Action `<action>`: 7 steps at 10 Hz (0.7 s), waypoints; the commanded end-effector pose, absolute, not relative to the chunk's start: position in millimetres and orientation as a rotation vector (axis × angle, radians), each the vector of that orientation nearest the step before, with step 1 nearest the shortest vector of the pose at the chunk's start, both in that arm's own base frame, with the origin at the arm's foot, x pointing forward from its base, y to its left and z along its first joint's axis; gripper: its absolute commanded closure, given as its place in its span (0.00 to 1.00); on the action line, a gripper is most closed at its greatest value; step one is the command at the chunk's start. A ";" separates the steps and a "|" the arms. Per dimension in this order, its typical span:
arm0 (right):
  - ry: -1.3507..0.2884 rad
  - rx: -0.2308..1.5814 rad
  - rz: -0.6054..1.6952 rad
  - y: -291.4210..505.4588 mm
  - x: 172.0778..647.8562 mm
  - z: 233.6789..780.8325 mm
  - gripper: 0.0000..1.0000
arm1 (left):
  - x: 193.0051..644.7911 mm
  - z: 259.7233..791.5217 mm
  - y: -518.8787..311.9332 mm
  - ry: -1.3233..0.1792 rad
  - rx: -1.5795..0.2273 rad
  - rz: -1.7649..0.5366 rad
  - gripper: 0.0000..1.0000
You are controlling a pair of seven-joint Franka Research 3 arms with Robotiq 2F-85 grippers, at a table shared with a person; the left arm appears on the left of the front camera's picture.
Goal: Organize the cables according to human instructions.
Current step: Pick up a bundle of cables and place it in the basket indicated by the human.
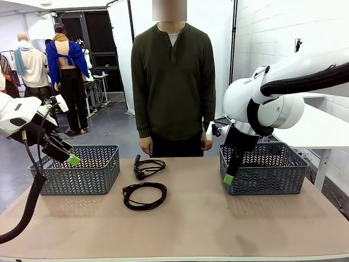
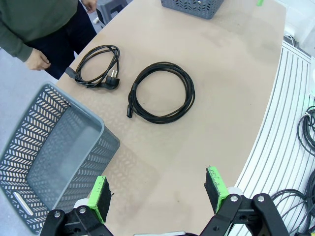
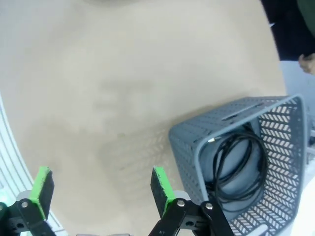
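Tan matte board makes up the table [image 1: 218, 229] in the front view. A grey plastic basket with herringbone-pierced walls stands at each side, the left basket [image 1: 82, 177] and the right basket [image 1: 267, 183]. Between them lie two thin black round coils, apart from each other. The far cable [image 1: 148, 167] is near the person [image 1: 173, 82], and the near cable [image 1: 144, 196] is closer to the table's middle. The left gripper [image 1: 70, 153] hangs by the left basket. The right gripper [image 1: 230, 176] points down at the right basket's front corner.

From the left wrist, the left gripper [image 2: 157, 191] has its green pads spread wide with nothing between them, over bare table beside the left basket [image 2: 74, 105]. Beyond lie the near cable [image 2: 161, 92], a neat ring, and the far cable [image 2: 96, 66], a looser oval with a plug end showing.

From the right wrist, the right gripper [image 3: 101, 184] is likewise parted and empty, above bare tabletop next to the right basket [image 3: 197, 142]. A basket cable [image 3: 241, 167] lies looped on its floor; possibly more than one cord, but the tangle is too dark to separate.
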State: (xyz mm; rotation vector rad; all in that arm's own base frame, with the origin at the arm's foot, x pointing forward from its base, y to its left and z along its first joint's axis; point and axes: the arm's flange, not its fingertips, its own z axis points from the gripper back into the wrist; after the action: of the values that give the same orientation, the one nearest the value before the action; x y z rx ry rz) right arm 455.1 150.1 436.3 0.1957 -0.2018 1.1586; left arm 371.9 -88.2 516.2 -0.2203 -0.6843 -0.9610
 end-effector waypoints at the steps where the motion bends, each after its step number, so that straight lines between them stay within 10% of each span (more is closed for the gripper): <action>1: -0.247 0.194 1.125 161.4 448.3 426.5 0.00 | 373.2 515.5 -85.9 -0.689 -0.237 -0.966 0.00; 7: -0.216 0.188 1.149 161.6 451.1 431.7 0.00 | 373.2 515.5 -85.9 -0.689 -0.237 -0.966 0.00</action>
State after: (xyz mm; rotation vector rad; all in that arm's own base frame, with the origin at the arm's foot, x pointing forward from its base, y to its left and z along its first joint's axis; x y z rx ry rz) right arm 451.3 162.3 431.1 0.1840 -0.2227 1.1419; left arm 371.9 -88.2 516.2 -0.2203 -0.6843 -0.9609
